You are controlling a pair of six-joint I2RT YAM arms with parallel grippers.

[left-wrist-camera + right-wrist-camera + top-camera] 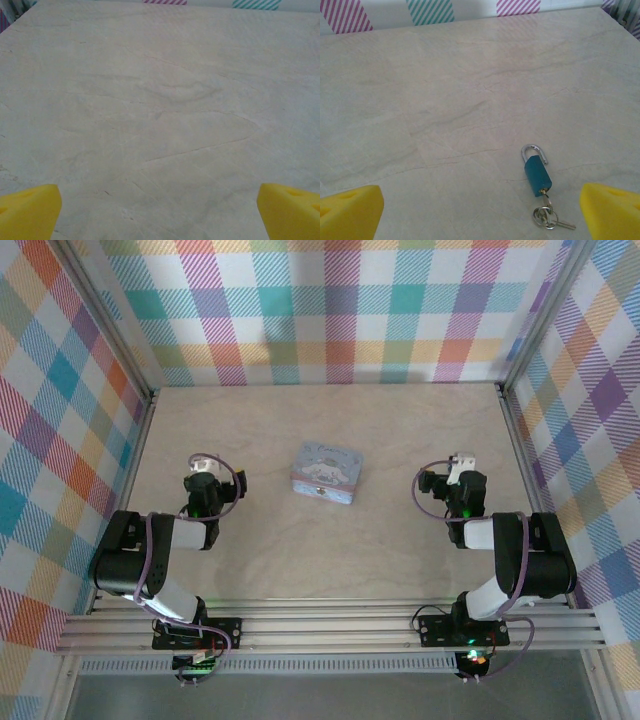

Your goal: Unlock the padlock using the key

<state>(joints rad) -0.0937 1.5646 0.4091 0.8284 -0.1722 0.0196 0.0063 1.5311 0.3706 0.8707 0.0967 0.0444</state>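
The padlock (537, 175), small with a teal body and a silver shackle, lies flat on the table in the right wrist view, toward the lower right. The right end of its shackle looks free of the body. A small silvery key (546, 197) sits in the keyhole at the lock's near end, and a ring with another key (548, 218) hangs from it. My right gripper (480, 212) is open, and the lock lies just ahead of it, nearer its right yellow fingertip (612, 210). My left gripper (160, 212) is open over bare table, with nothing between its yellow fingertips (30, 210).
A pastel blue tin box (327, 472) with a cartoon lid stands in the middle of the table (320, 560), between the two arms. Checked walls close in the back and both sides. The left gripper (205, 478) and right gripper (455, 480) flank the box.
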